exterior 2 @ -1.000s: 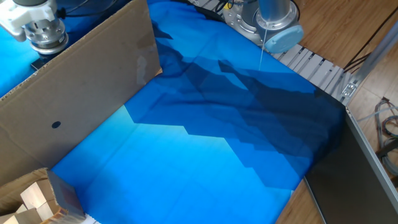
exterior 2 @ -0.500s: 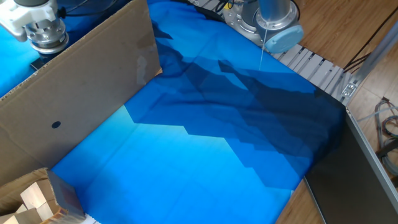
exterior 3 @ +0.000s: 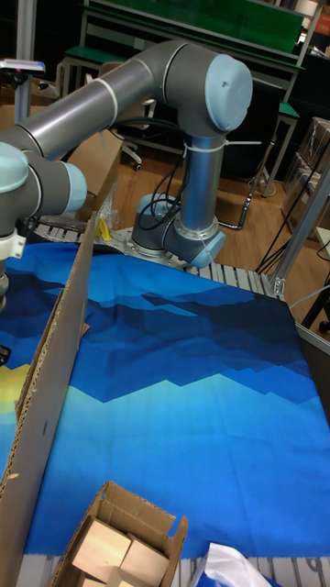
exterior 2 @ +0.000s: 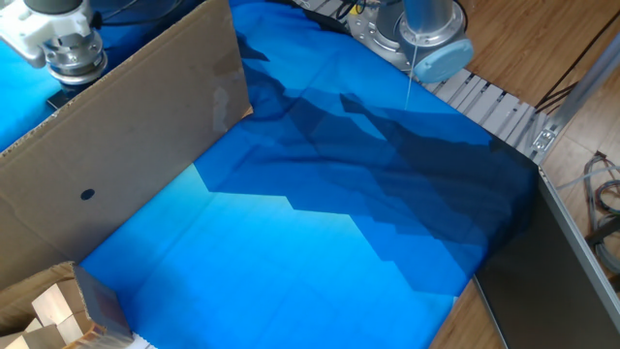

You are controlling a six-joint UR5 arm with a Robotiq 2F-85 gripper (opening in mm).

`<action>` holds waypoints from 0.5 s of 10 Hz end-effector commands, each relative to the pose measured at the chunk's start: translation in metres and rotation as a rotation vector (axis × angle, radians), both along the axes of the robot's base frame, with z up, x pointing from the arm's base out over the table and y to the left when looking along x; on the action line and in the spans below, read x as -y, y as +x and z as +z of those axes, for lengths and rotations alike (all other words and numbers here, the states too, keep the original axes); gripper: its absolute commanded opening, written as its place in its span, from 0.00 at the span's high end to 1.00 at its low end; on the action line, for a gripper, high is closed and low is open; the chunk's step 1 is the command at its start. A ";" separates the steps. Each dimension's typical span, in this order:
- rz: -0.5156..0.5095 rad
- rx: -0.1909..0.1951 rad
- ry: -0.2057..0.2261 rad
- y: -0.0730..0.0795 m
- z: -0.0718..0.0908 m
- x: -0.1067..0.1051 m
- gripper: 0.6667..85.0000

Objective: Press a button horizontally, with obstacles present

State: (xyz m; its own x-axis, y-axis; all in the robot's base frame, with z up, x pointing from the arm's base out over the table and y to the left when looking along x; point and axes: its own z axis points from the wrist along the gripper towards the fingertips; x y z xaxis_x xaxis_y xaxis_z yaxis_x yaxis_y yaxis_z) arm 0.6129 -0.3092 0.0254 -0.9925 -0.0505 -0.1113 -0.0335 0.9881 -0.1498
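Cardboard panel (exterior 2: 116, 145) stands upright on the blue-clothed surface (exterior 2: 320, 242), just in front of the tool (exterior 2: 70, 60), which sits behind its top edge, so whether the fingers are apart or together cannot be told. On the side of the panel facing away from the tool is a small dark spot (exterior 2: 87, 193). Farther out on that side, past the panel's lower end, an open box of wooden blocks (exterior 3: 110, 550) rests on the surface.

Blue patterned cloth (exterior 2: 320, 223) covering the table, its darker folds toward the far edge. Open cardboard box (exterior 3: 124, 541) of pale wooden blocks (exterior 3: 115, 558) at the near left corner. Ribbed metal rail (exterior 2: 489, 107) along the far edge.
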 end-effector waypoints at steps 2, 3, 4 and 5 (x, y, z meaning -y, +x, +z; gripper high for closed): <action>0.026 0.008 -0.037 0.003 0.002 0.016 1.00; 0.029 0.007 -0.069 0.003 0.003 0.020 1.00; 0.018 0.012 -0.089 0.003 0.002 0.017 1.00; -0.027 0.024 -0.174 0.002 0.003 0.005 1.00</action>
